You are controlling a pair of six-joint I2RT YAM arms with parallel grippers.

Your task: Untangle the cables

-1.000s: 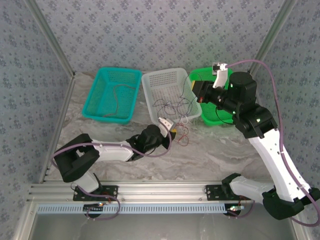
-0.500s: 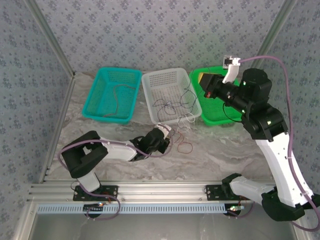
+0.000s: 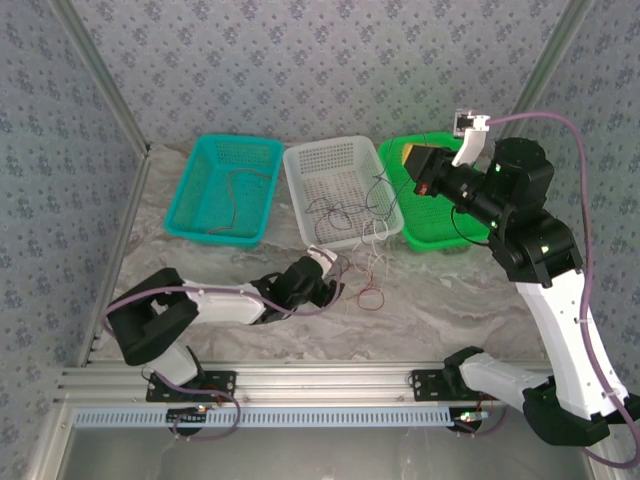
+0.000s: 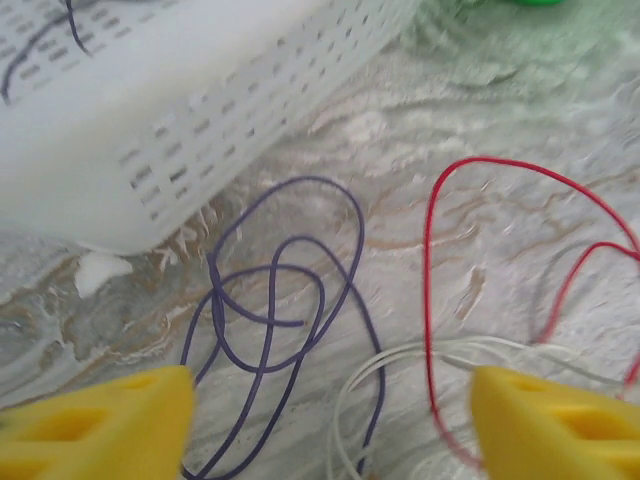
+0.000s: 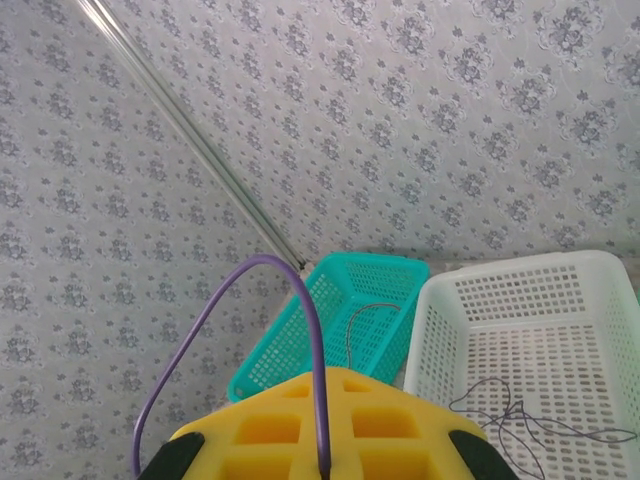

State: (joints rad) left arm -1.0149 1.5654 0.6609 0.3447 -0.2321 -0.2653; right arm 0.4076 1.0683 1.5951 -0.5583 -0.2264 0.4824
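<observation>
Thin cables lie on the marble table in front of the white basket (image 4: 150, 100): a purple cable (image 4: 290, 300) in loose loops, a red cable (image 4: 428, 300) and a white cable (image 4: 400, 355). My left gripper (image 4: 330, 430) is open low over them, its yellow fingertips (image 4: 100, 420) standing on either side and touching nothing. From above, the left gripper (image 3: 330, 272) sits beside a red loop (image 3: 372, 297). More tangled cables (image 3: 345, 212) lie in the white basket (image 3: 300, 160). My right gripper (image 3: 420, 170) is raised over the green basket (image 3: 430, 243), its jaws (image 5: 322, 420) shut on a thin purple cable (image 5: 300, 290).
A teal basket (image 3: 200, 150) at the back left holds one thin cable (image 3: 235, 185). The three baskets stand in a row along the back of the table. Patterned walls and metal frame posts close in the sides. Open marble lies at the front right.
My left gripper has let go of the cables and opened low over the table. The right gripper has lifted up and to the right with its cable.
</observation>
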